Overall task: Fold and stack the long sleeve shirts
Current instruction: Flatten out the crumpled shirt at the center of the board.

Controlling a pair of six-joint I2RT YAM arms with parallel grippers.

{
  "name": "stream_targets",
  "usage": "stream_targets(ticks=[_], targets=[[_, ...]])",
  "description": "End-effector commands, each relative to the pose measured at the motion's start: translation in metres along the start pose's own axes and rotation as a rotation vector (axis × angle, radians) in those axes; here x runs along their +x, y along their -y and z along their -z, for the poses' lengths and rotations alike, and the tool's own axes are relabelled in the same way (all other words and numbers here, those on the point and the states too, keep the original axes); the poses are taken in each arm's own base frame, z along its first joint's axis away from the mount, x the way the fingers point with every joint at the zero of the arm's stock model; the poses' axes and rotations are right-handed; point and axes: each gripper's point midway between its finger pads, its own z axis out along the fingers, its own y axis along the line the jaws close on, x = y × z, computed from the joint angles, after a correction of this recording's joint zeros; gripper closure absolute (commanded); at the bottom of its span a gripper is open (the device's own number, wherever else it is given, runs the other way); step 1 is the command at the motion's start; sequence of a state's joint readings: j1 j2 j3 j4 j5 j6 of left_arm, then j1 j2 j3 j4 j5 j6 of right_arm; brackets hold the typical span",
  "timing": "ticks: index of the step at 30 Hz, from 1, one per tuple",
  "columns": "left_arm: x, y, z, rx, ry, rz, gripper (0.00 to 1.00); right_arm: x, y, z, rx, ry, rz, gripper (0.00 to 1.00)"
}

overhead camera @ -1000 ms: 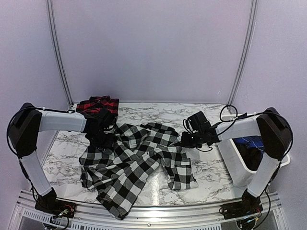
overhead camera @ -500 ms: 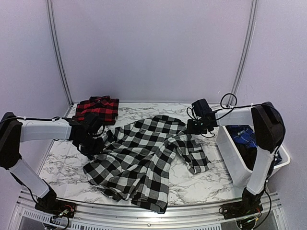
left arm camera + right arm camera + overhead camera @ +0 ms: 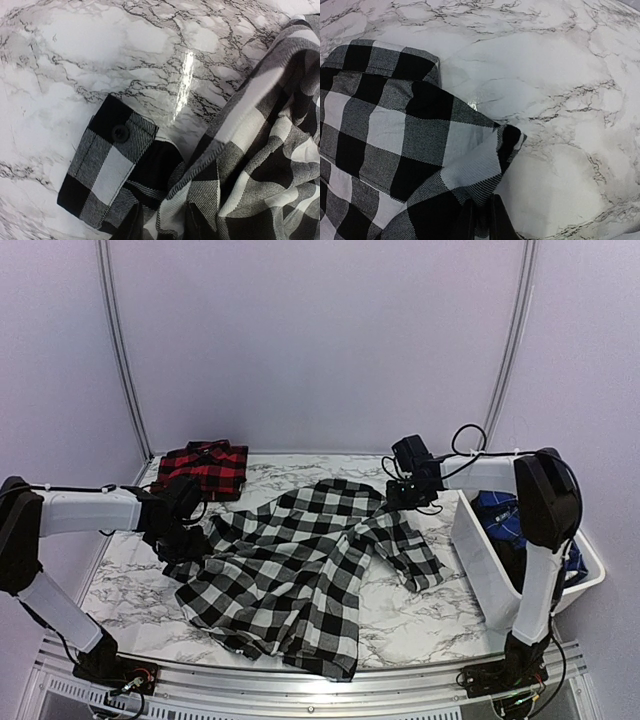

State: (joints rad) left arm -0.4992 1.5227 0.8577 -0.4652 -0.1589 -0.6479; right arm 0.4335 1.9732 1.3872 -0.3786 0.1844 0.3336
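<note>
Spread flatter than a second ago, the black-and-white shirt lies left of the white bin, limp light flannel best taken at shoulder seams; the right gripper pinches its edge, while the left gripper hides its finger spacing.

No readable lettering, label, brand, number or sign on the black-and-white shirt or the red-and-black shirt

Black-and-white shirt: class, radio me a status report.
Right pincer shut on black-and-white shirt. Left pincer at its left edge, grip unclear. Shirt spread out, unfolded. Nothing in the way.
</note>
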Motion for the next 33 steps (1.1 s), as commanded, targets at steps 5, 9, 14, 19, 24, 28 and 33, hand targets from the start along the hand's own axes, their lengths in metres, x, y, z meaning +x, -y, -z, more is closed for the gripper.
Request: stream_targets(ticks=[5,9,14,19,24,28,33], targets=[[-0.044,0.025,0.048,0.105,0.123,-0.029,0.55,-0.008,0.005,0.015,0.042,0.011,0.057,0.69],[-0.078,0.05,0.083,0.152,0.253,-0.076,0.51,-0.001,-0.01,0.03,0.043,0.024,0.107,0.55],[-0.112,0.062,0.082,0.084,0.308,-0.116,0.42,0.008,-0.026,0.045,0.016,0.034,0.131,0.52],[-0.116,0.057,0.047,0.015,0.233,-0.029,0.41,0.017,-0.05,0.063,-0.055,0.046,0.15,0.51],[-0.114,0.053,0.022,0.042,0.166,0.117,0.36,0.025,-0.071,0.08,-0.112,0.058,0.177,0.5],[-0.11,0.057,0.011,0.103,0.146,0.25,0.35,0.029,-0.077,0.086,-0.14,0.061,0.179,0.5],[-0.11,0.057,-0.006,0.175,0.126,0.425,0.34,0.031,-0.083,0.092,-0.159,0.066,0.178,0.5]])
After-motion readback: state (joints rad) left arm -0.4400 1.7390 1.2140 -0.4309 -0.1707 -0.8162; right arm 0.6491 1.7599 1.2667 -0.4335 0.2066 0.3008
